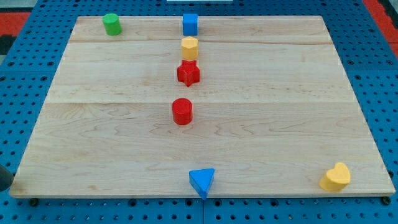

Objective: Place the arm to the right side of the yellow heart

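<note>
The yellow heart (pixel 336 177) lies at the wooden board's bottom right corner, close to the board's right and bottom edges. Part of my tip shows at the left edge of the camera view, by the board's bottom left corner, so the tip is far to the left of the heart.
A green cylinder (pixel 112 24) stands at the top left. A blue cube (pixel 190 24), a yellow hexagonal block (pixel 189 48), a red star (pixel 188 73) and a red cylinder (pixel 182 111) form a column down the middle. A blue triangle (pixel 202 181) sits at the bottom edge of the wooden board (pixel 280 112).
</note>
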Available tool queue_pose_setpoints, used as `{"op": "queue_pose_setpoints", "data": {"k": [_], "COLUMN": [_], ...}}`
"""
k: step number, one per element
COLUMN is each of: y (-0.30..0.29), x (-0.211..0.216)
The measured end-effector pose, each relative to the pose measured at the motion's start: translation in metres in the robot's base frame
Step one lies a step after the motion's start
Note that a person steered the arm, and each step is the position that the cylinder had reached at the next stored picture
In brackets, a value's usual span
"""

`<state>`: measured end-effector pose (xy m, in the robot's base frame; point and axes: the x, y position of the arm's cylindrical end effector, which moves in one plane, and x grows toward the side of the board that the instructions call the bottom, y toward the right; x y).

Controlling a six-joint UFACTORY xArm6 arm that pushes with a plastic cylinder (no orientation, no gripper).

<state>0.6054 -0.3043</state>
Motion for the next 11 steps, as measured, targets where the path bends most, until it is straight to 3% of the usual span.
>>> {"op": "queue_pose_setpoints", "data": {"k": [1,2,4,5,6,7,8,11], "y": [0.047,0.165,0.344,0.445,0.648,0.650,0.647,0.566], "x": [-0.061,-0.107,-0.067,-0.092,-0.096,-0.094,-0.005,0.007]}}
